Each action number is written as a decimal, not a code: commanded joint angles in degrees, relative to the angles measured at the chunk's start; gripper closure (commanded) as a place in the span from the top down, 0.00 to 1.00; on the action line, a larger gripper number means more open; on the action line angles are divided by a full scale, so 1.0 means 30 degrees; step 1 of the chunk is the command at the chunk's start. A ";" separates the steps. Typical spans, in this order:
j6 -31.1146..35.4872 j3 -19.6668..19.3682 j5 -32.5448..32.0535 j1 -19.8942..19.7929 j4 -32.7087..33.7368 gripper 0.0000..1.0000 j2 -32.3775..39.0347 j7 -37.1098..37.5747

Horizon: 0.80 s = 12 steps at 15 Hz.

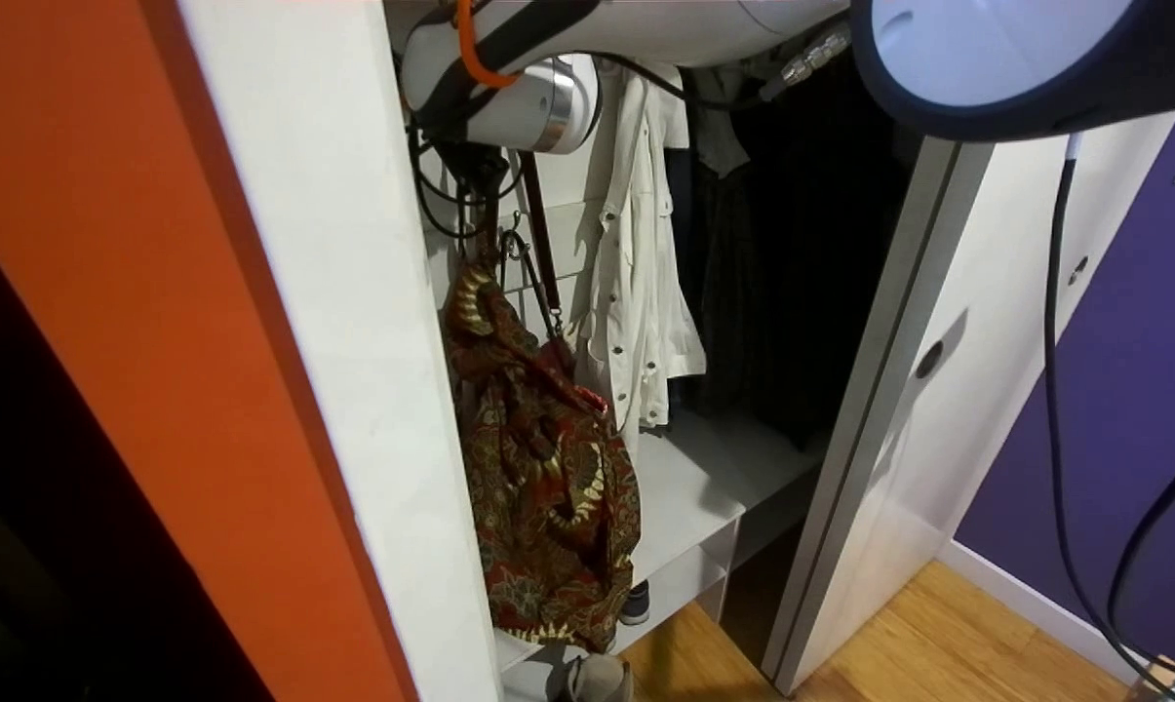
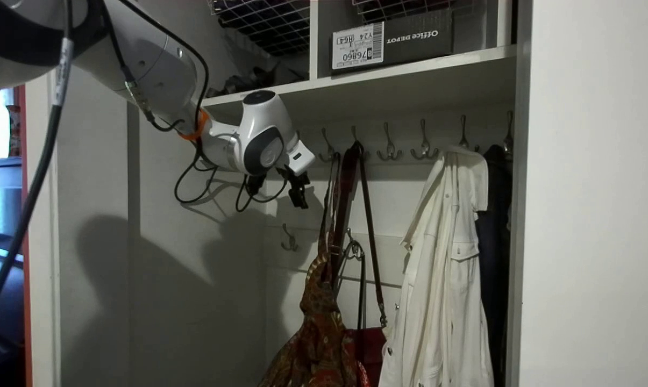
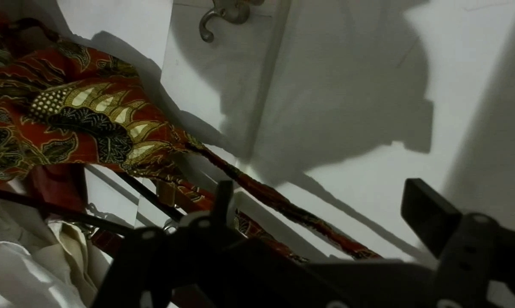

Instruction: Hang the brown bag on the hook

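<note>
The brown bag [image 1: 548, 487], red-brown with a mottled gold and dark pattern, hangs slack inside the closet. It shows in an exterior view [image 2: 321, 322] and in the wrist view [image 3: 82, 115]. Its thin straps [image 2: 329, 209] rise to a hook [image 2: 328, 146] on the upper rail and appear to loop over it. My gripper [image 2: 298, 196] is left of the straps, apart from them in that view. In the wrist view my gripper [image 3: 325, 196] has its fingers wide apart. The straps pass behind it there, and their upper ends are hidden by the gripper body.
A red bag [image 2: 369, 344] on a brown strap and a white jacket [image 2: 442, 258] hang to the right. More hooks [image 2: 390, 145] line the upper rail; a lower hook [image 2: 289, 239] is below my gripper. A shelf [image 2: 388, 75] with a box [image 2: 393, 43] is above.
</note>
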 commanded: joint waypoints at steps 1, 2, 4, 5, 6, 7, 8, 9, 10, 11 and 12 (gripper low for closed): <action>0.0582 -0.0027 -0.0731 0.0238 -0.2294 1.00 -0.1509 0.1060; 0.0762 -0.1004 -0.0466 0.1001 -0.2658 1.00 -0.1614 0.1278; 0.1340 -0.2645 -0.1139 0.2180 -0.3615 1.00 -0.1909 0.2536; 0.1662 -0.4099 -0.1727 0.3253 -0.4192 1.00 -0.2051 0.3746; 0.1939 -0.5320 -0.2151 0.4141 -0.4625 1.00 -0.2049 0.4631; 0.2070 -0.6543 -0.2566 0.5072 -0.4947 1.00 -0.2005 0.5501; 0.2137 -0.7791 -0.2889 0.6028 -0.5277 1.00 -0.1921 0.6395; 0.2144 -0.8936 -0.3146 0.6876 -0.5478 1.00 -0.1744 0.7125; 0.2261 -1.0043 -0.3357 0.7763 -0.5737 1.00 -0.1608 0.7756; 0.2333 -1.0890 -0.3430 0.8442 -0.6014 1.00 -0.1516 0.8176; 0.2325 -1.1610 -0.3458 0.9041 -0.6198 1.00 -0.1460 0.8473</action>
